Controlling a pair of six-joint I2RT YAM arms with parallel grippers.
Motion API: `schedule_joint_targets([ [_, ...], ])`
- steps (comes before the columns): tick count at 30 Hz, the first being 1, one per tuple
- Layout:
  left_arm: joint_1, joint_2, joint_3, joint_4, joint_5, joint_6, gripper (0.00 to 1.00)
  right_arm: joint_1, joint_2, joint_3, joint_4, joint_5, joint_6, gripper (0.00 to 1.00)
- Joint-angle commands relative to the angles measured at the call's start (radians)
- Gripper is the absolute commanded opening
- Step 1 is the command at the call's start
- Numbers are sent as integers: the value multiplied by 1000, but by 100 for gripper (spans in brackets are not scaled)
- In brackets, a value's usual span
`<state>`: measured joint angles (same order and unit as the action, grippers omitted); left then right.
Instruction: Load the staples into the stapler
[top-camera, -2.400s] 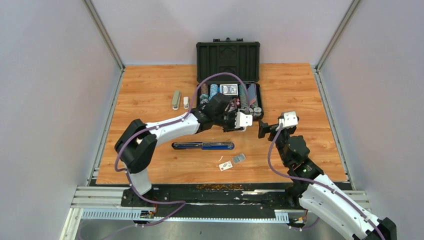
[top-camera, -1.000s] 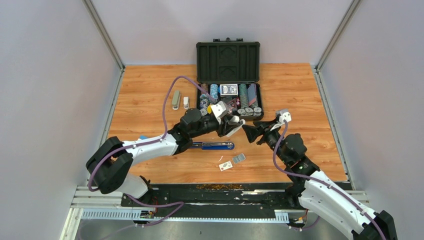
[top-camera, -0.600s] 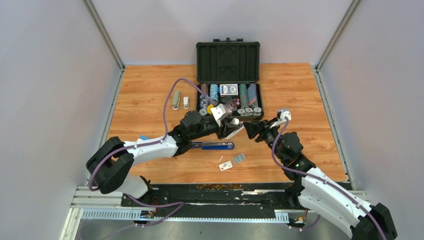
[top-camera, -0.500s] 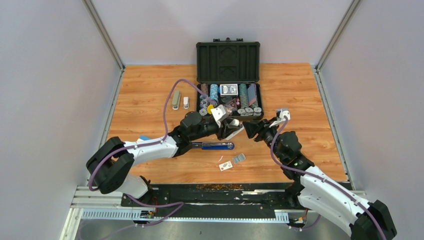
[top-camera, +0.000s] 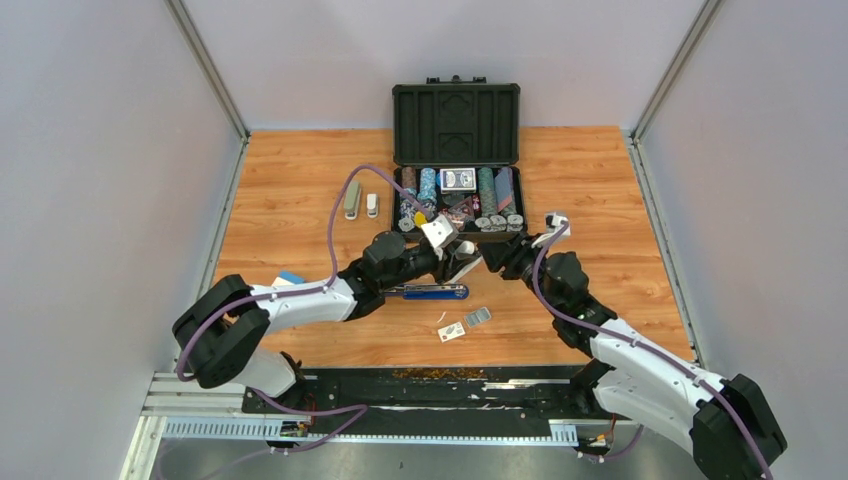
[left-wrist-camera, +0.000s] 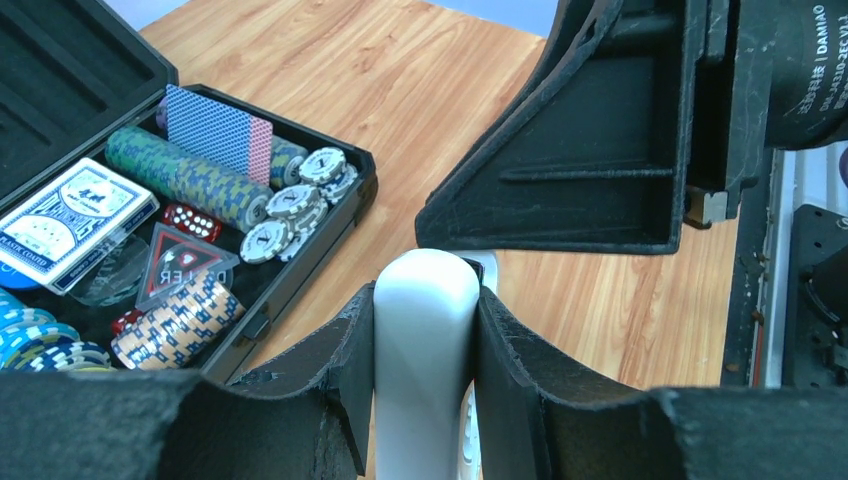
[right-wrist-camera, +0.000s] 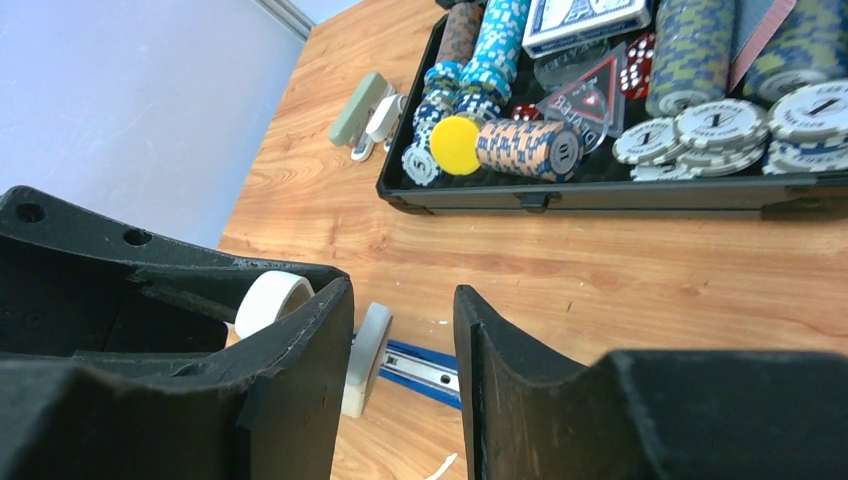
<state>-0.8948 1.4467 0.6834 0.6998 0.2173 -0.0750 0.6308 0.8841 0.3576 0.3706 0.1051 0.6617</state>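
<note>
Lettering — DAMIAO on motor (left-wrist-camera: 812, 60), DEALER on button (left-wrist-camera: 185, 266).

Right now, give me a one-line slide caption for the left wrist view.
Left gripper clamped on a white rounded piece, right gripper close by, open poker chip case at left.

Bright-blue stapler (top-camera: 437, 292), silvery-grey staples (top-camera: 478, 316), white piece (left-wrist-camera: 425, 340), black case (top-camera: 456, 118), woodgrain table (top-camera: 300, 190)

Light-brown wooden tabletop (top-camera: 290, 190). Lying on it: open black plastic case (top-camera: 457, 110) at far centre. Grey-olive stapler (top-camera: 352, 199) and small white stapler (top-camera: 372, 206) side by side, left of the case. Long blue stapler (top-camera: 430, 291) mid-table. Silvery-grey staple block (top-camera: 478, 316) and tiny white box (top-camera: 452, 330) just beside each other, nearer the bases.
</note>
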Motion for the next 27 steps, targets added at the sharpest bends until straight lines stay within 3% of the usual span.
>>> schedule_joint_targets([
  [1, -29, -45, 24, 164, -65, 23, 6, 18, 34, 55, -49, -35, 73, 42],
  [6, -37, -38, 30, 156, -111, 24, 6, 46, 56, 78, -67, -27, 79, 42],
  [12, -37, -45, 28, 166, -144, -7, 6, 53, 67, 68, -86, 21, 108, 29],
  [20, -38, -67, 1, 227, -214, -69, 5, 54, 89, 62, -120, 46, 145, 25],
  [22, -38, -64, -4, 257, -211, -92, 5, 55, 99, 65, -119, 44, 148, 19],
  [25, -38, -61, -10, 291, -194, -117, 5, 55, 107, 66, -114, 44, 150, 2],
  [27, -38, -72, -23, 305, -196, -124, 5, 54, 90, 63, -120, 59, 148, 0],
])
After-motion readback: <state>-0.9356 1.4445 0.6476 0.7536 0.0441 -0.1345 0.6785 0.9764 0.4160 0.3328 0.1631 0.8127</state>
